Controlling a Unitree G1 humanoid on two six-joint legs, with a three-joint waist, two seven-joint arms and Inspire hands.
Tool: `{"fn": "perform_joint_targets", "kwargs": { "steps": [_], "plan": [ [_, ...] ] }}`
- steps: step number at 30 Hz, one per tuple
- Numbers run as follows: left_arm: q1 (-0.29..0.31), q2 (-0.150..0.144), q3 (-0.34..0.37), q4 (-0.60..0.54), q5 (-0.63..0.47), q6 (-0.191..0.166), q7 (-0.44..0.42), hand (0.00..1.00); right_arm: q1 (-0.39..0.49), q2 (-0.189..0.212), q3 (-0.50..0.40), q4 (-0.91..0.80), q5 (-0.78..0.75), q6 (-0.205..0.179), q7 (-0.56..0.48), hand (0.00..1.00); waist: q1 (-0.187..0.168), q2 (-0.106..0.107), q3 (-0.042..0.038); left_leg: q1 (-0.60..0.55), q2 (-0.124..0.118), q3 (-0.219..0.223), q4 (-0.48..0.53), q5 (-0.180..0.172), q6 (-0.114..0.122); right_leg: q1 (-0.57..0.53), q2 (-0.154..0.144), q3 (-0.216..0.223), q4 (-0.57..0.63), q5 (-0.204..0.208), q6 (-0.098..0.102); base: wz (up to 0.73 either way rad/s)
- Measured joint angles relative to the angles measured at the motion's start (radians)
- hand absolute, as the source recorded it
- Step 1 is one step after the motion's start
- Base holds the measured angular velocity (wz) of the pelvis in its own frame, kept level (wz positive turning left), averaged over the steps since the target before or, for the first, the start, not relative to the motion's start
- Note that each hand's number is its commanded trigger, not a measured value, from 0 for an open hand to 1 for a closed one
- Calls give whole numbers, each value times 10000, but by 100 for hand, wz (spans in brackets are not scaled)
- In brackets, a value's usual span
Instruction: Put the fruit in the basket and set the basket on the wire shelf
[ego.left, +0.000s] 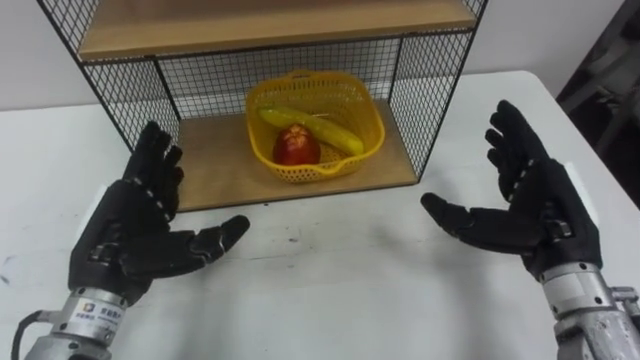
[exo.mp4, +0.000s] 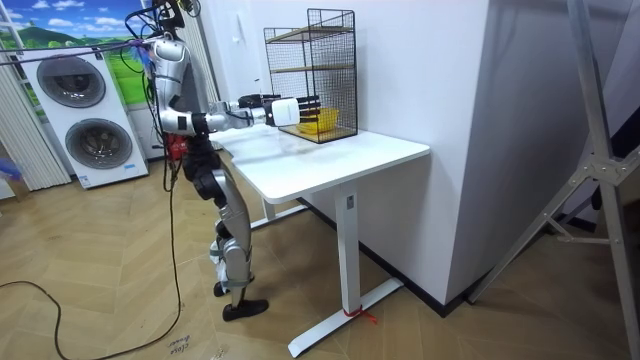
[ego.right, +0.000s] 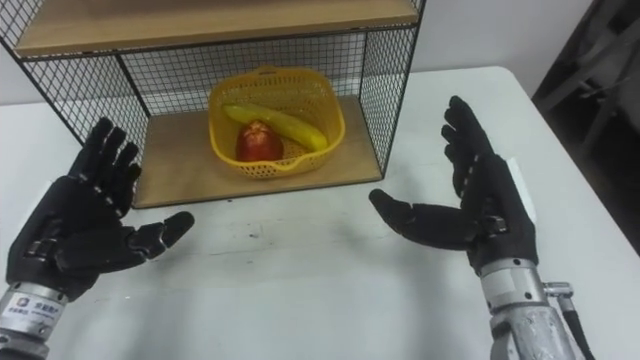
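I stood at one edge of the white table, both arms stretched out over it toward the wire shelf at the table's far edge. The yellow basket sat on the shelf's lower wooden board, a little right of the board's middle and well inside the mesh. In it lay the red apple at the front, with the banana slanting across just behind it. My left hand hovered above the table before the board's left front corner, fingers straight and spread, palm turned inward, holding nothing. My right hand hovered off the shelf's right front corner, spread and empty too. Both were apart from the basket.
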Motion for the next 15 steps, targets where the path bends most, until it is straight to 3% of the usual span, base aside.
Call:
{"fn": "perform_joint_targets", "kwargs": {
  "steps": [8,12,15],
  "plan": [
    [-38,199,279,-4,-4,-173,38,0,-29,-28,-694,-14,-41,-286,-1173,0,-25,157,-101,16,9,48,-44,1,0,1,20,52,49,1,2,0],
    [-76,468,1054,-262,-48,-191,-53,0,-185,-186,-1472,-26,-75,-335,-1705,0,5,206,-77,4,34,48,-45,-20,-28,-13,61,119,94,3,-3,-1],
    [-78,697,1474,-784,-147,-198,-60,0,-341,-595,-2189,-28,111,-400,-2264,0,1,245,-41,-108,67,33,65,-72,-43,-24,76,91,83,-7,-19,0]
  ]
}}
